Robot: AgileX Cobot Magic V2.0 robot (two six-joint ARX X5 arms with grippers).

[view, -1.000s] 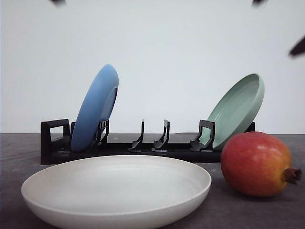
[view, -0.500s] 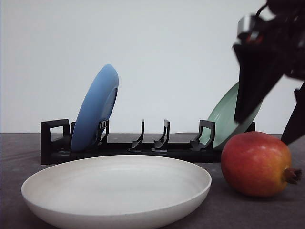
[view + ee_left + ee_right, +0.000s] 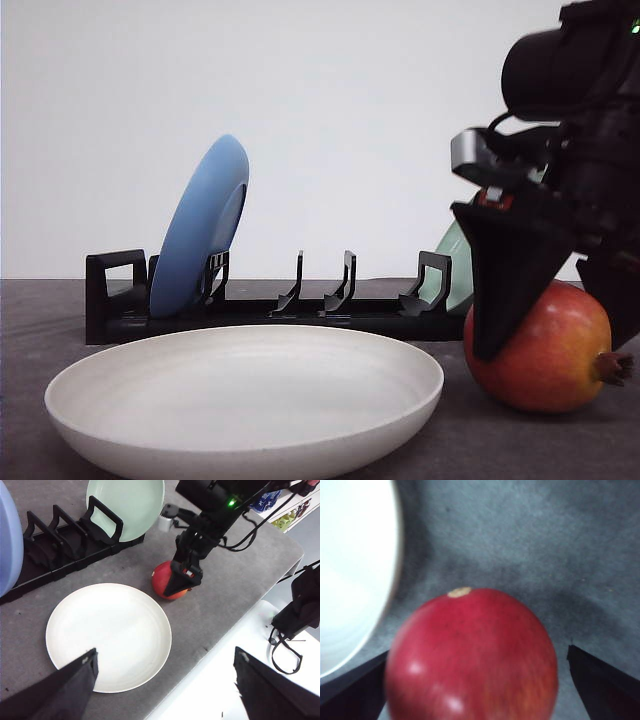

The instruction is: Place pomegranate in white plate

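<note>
Two spread fingers of your right gripper [image 3: 555, 340] straddle the pomegranate [image 3: 545, 350]; centre them, close gently, then lift toward the white plate [image 3: 245, 400].

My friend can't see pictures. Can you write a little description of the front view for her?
A black robot pincer reaches down around a red pomegranate on a dark table, its fingers open on either side. An empty white plate sits just left of the fruit. Behind them, a black rack holds a blue plate on edge.
</note>
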